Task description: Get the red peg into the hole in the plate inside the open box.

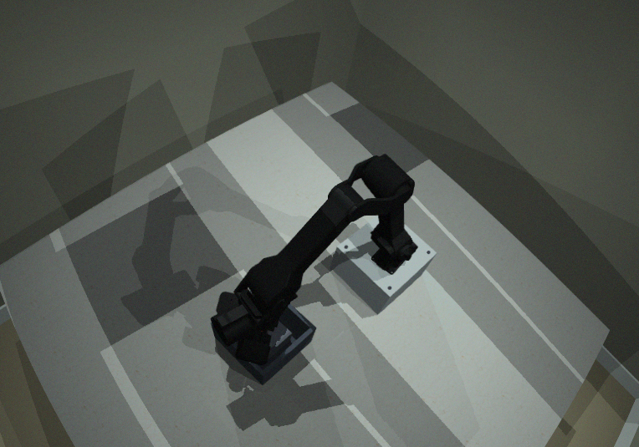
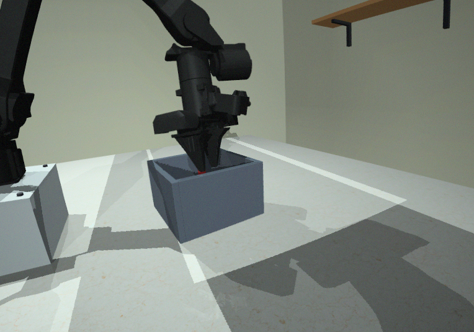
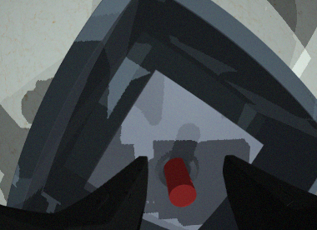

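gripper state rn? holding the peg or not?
Gripper: open, holding nothing; the red peg stands between the parted fingers, with a gap on either side.

Pale speckled table (image 1: pixel 413 369) (image 2: pixel 153 290) (image 3: pixel 37 21) | on it: blue-grey box (image 1: pixel 304 339) (image 2: pixel 220 201) (image 3: pixel 89 27), white block (image 1: pixel 382 281) (image 2: pixel 18 224) (nearby)
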Controlling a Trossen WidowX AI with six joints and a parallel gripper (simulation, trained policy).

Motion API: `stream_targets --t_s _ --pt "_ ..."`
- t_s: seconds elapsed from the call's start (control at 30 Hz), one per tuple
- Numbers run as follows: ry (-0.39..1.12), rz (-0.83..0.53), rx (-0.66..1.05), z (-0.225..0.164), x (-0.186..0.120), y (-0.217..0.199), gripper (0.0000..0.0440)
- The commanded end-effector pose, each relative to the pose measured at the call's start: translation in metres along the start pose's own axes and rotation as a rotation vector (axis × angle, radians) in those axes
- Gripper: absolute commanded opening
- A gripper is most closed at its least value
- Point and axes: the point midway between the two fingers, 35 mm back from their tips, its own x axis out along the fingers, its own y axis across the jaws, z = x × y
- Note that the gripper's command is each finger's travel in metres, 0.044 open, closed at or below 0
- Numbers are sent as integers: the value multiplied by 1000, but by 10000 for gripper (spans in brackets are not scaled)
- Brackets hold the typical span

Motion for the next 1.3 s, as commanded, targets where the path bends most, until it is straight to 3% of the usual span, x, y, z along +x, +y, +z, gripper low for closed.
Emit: stream_targets --t_s 0.0,0.33,0.77,1.27 --pt "-2 5 -10 8 4 5 250" --pt "-54 24 -29 39 5 16 437" --pt "-177 69 14 87 -5 20 440" --pt "-182 71 16 89 -6 20 440"
